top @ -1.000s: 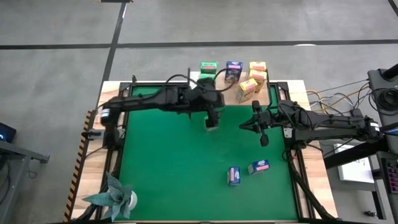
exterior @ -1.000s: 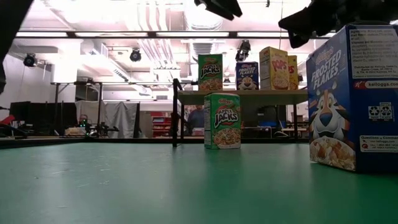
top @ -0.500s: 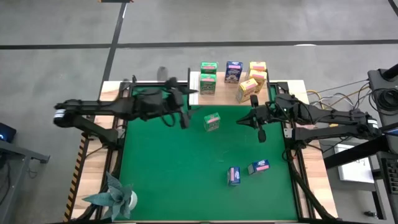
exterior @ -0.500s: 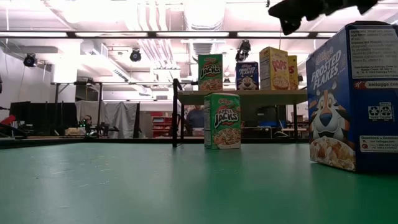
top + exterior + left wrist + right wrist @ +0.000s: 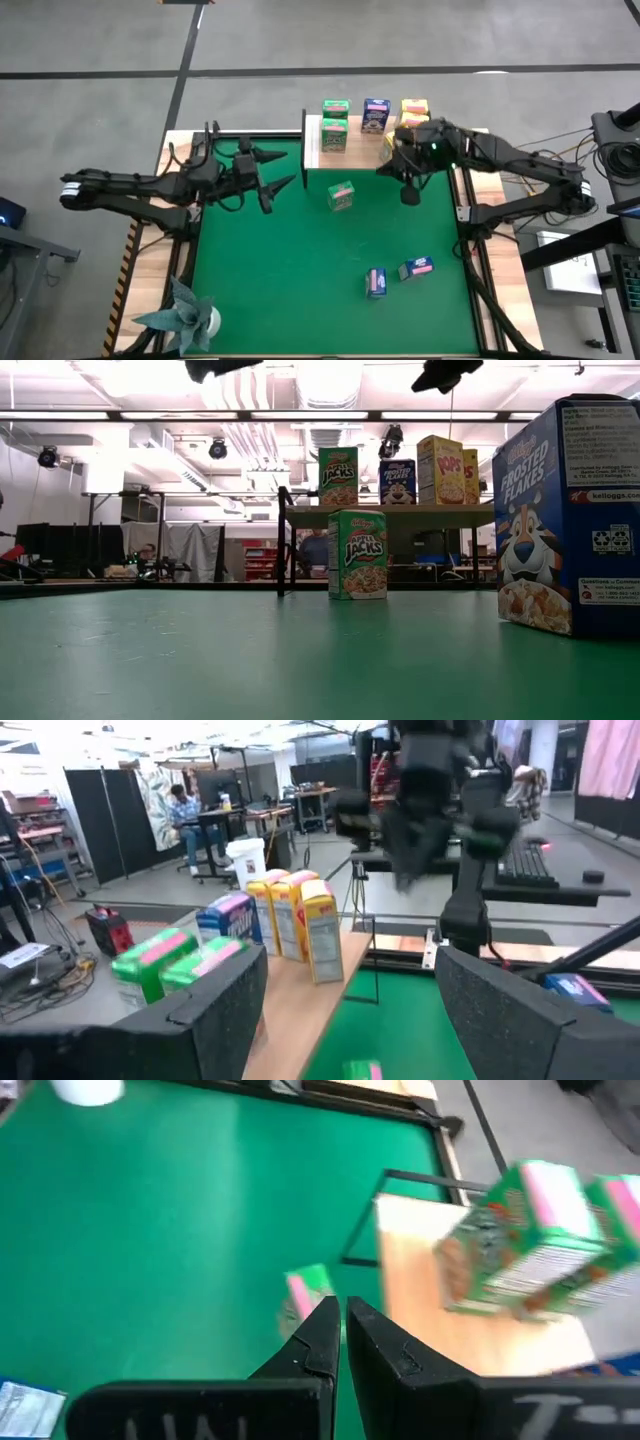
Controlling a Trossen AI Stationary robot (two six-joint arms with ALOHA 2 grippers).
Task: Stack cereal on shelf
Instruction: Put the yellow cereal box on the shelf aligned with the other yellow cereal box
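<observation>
1. The left gripper [image 5: 272, 170] hung over the left part of the green mat [image 5: 300, 280] near the shelf's left end, its fingers spread wide with nothing between them.
2. The right gripper [image 5: 408, 192] hovered just off the shelf's front edge toward its right end, fingers pressed together and empty.
3. The shelf [image 5: 312, 140] stood along the far edge of the table [image 5: 505, 320], and six cereal boxes were on it: two green boxes [image 5: 334, 122] at the left, a blue box [image 5: 376, 114] in the middle, and yellow boxes [image 5: 412, 108] at the right, partly hidden under the right arm.
4. A third green box [image 5: 341, 195] stood upright on the mat just in front of the shelf, between the two grippers.
5. Two blue boxes [image 5: 376, 283] lay on the mat toward the near right corner, close together.
6. A folded teal paper plant [image 5: 185, 315] sat at the near left corner of the table.
</observation>
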